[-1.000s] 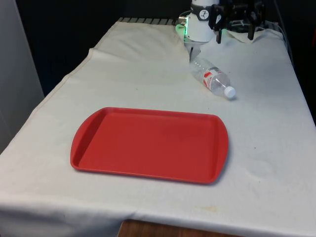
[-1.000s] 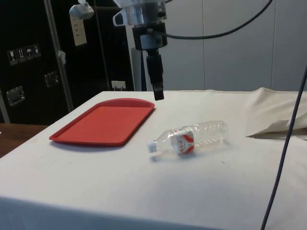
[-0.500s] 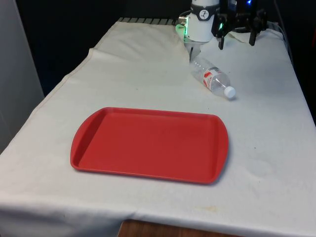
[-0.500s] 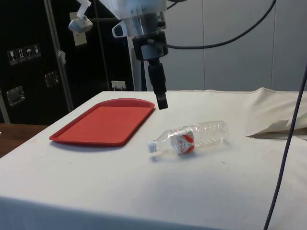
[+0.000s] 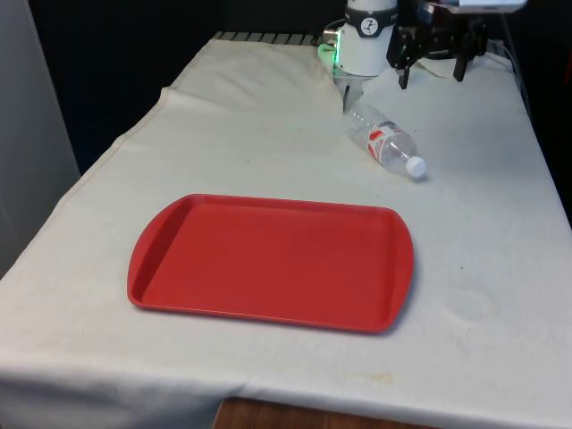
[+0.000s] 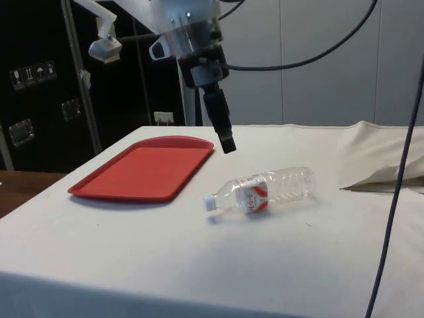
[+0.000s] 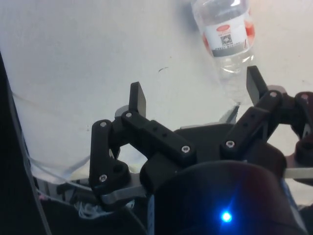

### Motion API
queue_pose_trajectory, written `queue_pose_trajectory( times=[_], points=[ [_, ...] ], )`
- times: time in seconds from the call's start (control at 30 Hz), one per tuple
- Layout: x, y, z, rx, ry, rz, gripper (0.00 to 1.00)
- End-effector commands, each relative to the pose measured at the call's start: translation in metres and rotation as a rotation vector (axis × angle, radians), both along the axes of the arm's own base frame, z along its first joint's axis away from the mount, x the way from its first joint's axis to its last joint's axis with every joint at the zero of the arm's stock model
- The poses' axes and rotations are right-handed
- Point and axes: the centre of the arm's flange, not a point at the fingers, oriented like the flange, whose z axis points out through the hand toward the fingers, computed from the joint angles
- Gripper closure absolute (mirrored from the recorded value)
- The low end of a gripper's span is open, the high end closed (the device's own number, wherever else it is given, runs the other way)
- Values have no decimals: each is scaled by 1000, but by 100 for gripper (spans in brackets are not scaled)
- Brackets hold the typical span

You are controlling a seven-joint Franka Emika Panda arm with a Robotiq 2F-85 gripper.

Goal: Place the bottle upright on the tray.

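Nearest the front camera lies the red tray point(image 5: 271, 263), bare, on the white cloth of the counter point(image 5: 483, 268). Beyond it, a short gap from the tray's far corner, the clear bottle point(image 5: 386, 141) rests on its side, white cap point(image 5: 416, 165) pointing toward the tray and the front view's right. My gripper point(image 6: 227, 144) hangs above the cloth near the bottle, fingers point(image 7: 138, 96) spread apart and holding nothing; from the wrist, the bottle's body point(image 7: 226, 34) sits close to one fingertip rather than between the two.

That offset is my worry. If I descend as I am, I judge one finger could land on the bottle and roll it across the cloth. A thin, apparently empty bottle may also buckle or slip when squeezed, and a grip near one end could leave it tilted when I try to stand it.

The cloth is wrinkled toward the far end. Dark cabinets point(image 6: 40, 86) stand behind the tray in the side view.
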Motion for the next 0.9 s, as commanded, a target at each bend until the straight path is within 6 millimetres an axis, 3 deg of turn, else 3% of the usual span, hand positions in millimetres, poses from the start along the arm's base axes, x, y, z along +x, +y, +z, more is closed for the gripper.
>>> queue_pose_trajectory(
  times=[0.0,0.43,0.87],
  points=[
    [1,1,-1,-13,15,-1,0],
    [10,4,-3,-15,62,2,0],
    [12,7,-20,-37,116,4,0]
  ],
)
